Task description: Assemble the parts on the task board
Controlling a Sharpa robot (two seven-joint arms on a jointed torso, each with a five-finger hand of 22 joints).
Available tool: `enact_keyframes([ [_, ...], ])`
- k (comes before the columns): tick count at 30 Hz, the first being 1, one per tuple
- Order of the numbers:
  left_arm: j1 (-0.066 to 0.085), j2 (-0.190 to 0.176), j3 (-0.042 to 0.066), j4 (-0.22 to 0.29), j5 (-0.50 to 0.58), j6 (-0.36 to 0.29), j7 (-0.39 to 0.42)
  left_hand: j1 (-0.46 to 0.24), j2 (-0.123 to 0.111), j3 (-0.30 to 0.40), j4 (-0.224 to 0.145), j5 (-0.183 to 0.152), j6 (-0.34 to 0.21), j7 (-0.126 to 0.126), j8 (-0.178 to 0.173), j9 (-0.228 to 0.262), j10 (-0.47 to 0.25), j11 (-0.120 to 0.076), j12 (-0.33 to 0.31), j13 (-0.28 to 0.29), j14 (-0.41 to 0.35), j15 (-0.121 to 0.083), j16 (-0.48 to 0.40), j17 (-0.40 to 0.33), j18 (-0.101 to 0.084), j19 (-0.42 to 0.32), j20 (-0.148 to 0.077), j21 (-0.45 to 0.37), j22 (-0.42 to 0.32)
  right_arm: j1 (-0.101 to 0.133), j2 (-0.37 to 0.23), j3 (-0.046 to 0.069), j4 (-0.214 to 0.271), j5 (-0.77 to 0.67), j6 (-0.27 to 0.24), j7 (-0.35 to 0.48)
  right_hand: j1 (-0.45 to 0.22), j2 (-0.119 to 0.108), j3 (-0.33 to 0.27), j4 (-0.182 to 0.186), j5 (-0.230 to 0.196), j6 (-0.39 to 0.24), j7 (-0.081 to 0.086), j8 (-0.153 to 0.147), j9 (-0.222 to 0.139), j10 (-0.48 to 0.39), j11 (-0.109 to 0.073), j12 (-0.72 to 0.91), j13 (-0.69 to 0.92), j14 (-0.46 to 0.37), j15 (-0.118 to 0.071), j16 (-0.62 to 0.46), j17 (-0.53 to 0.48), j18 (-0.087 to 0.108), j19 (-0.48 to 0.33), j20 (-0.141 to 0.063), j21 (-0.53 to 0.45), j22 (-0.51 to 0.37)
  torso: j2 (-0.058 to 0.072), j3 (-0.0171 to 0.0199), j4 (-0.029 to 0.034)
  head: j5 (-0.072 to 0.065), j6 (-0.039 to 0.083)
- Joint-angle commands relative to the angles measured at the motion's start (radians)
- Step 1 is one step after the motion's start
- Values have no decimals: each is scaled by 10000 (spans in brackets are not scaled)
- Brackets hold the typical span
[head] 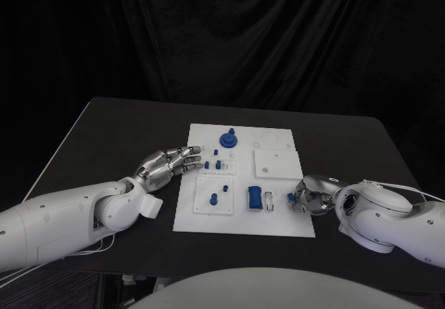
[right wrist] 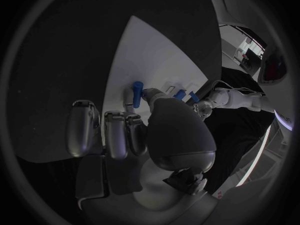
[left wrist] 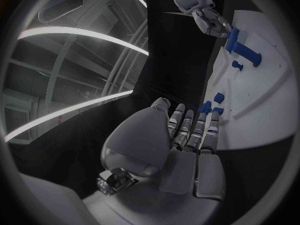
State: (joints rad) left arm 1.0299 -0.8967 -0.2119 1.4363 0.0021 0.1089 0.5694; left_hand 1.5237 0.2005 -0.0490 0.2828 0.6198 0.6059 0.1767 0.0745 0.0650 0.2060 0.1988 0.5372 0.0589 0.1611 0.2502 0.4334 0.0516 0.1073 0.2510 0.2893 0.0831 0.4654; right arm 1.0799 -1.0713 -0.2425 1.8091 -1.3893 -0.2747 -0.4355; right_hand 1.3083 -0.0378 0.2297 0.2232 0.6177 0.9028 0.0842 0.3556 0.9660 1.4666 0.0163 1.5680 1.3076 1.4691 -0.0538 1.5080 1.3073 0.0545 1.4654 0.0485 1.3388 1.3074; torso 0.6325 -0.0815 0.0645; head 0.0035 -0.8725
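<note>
Head view gives us the white task board (head: 278,222) in the middle of the frame, lying on the black table (head: 111,129); we see several blue parts on it: a round-based blue peg part (head: 228,139) near the board's top, small blue pieces (head: 217,165) at its left-centre, a blue piece with a knob (head: 215,198) in the lower left inset, and a blue rectangular block (head: 254,197) just right of that. Our left hand (head: 169,165) comes in from the lower left and lies at the board's left edge, fingers stretched out and a little apart, fingertips (head: 195,161) just beside the small blue pieces; it grasps nothing that we can see. Our right hand (head: 312,195) sits at the board's right edge, lower right of centre, fingers curled in; a small blue piece (head: 292,200) shows at its fingers, touching them; in the right wrist view the right hand (right wrist: 128,132) has a blue piece (right wrist: 137,92) at its fingertips over the board, but whether it is truly pinched we cannot tell.
</note>
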Motion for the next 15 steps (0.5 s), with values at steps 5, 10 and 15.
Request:
enact_keyframes([
  [5, -21, 2, 9, 11, 39, 161, 88, 59, 43, 71, 10, 27, 47, 253, 50, 9, -28, 72, 37, 15, -57, -8, 41, 13, -146, 50, 31, 10, -17, 49, -143, -40, 443, 2706, -502, 857, -234, -72, 964, -796, -206, 210, -46, 91, -4671, 1042, -114, 28, 2632, 806, -78, 85, 1526, -46, 267, -10, 155, 1984, -1, 0, 0, -3, -1],
  [10, -23, 7, 9, 6, 39, 163, 84, 59, 43, 71, 10, 27, 47, 253, 50, 9, -28, 72, 37, 15, -57, -8, 41, 13, -146, 50, 31, 10, -17, 105, -99, -36, 633, 3350, -564, 994, -336, -51, 1014, -804, -320, 280, -79, 122, -4656, 1042, -142, 28, 2632, 822, -99, 129, 1603, -72, 315, -28, 281, 2019, 0, -2, 3, -27, -1],
  [15, -23, 31, 9, -6, 39, 175, 74, 58, 51, 93, 14, 15, 44, 259, 50, 9, -23, 88, 47, 16, -60, -6, 41, 13, -143, 55, 30, 10, -10, 124, 109, -36, 519, 3615, -491, 1041, -458, -33, 1041, -789, -461, 286, -94, 126, -4646, 1042, -158, 28, 2632, 822, -115, 132, 1599, -79, 327, -45, 319, 2027, 0, -4, 4, -71, -1],
])
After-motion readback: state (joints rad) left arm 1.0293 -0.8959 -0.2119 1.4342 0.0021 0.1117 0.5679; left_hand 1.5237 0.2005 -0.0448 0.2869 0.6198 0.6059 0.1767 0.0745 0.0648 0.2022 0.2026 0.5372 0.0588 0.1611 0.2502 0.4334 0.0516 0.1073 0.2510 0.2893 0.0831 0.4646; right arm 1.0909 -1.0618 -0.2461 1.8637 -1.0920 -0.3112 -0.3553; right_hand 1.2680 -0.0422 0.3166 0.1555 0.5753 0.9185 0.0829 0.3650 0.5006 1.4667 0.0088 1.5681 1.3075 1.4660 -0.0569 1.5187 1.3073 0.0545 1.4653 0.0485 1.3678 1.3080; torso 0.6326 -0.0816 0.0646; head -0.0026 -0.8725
